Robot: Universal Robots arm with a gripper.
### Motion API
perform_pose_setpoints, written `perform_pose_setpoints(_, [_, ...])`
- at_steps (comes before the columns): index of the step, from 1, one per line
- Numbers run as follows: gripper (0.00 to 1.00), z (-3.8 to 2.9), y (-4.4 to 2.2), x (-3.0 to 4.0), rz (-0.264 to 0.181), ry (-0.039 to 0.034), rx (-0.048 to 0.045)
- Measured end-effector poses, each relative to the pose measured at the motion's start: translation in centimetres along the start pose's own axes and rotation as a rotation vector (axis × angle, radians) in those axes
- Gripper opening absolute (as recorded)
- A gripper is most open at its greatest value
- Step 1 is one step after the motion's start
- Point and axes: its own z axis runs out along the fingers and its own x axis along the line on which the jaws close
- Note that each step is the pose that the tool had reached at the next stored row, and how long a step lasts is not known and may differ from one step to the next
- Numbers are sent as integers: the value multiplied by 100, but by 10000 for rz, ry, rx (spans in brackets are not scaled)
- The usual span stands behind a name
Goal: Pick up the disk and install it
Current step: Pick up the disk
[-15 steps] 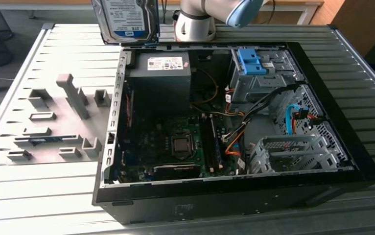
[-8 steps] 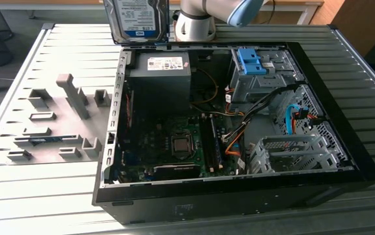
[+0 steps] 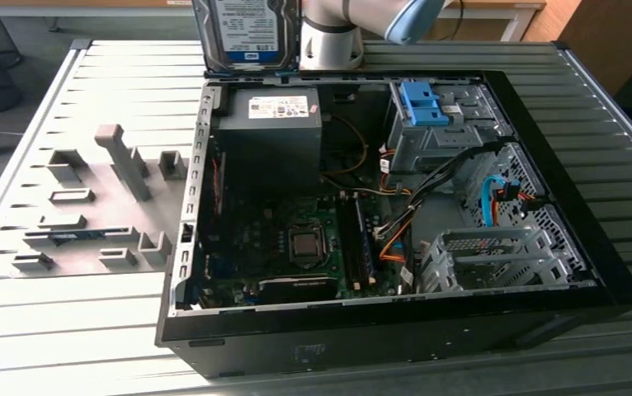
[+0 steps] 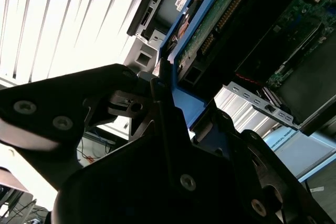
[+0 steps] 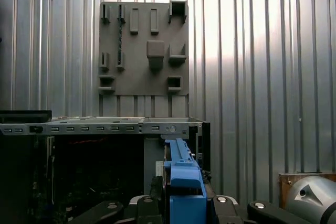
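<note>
the gripper (image 5: 181, 190) is pinching the disk (image 3: 244, 33) by its flat faces, disk hanging upright right above the case (image 3: 404, 338) rim, long axis pointing down at it

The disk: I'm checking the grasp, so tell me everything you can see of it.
The disk is a flat silver-grey drive with a white-and-blue label and blue plastic rails. It stands upright, label toward the exterior view, above the rim of the open computer case, near the arm's base, not yet installed. The pincer clamps it. Its green circuit-board side shows in the second wrist view.
</note>
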Motion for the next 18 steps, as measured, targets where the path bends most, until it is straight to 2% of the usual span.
perform_pose_setpoints(2, [36,-1,-33,-1,0,1,-1])
perform_pose_setpoints(10, [36,-2,-36,19,0,1,0])
perform_pose_setpoints(13, [36,-3,-37,82,0,1,0])
perform_pose_setpoints(18, [36,-6,-41,252,-1,2,1])
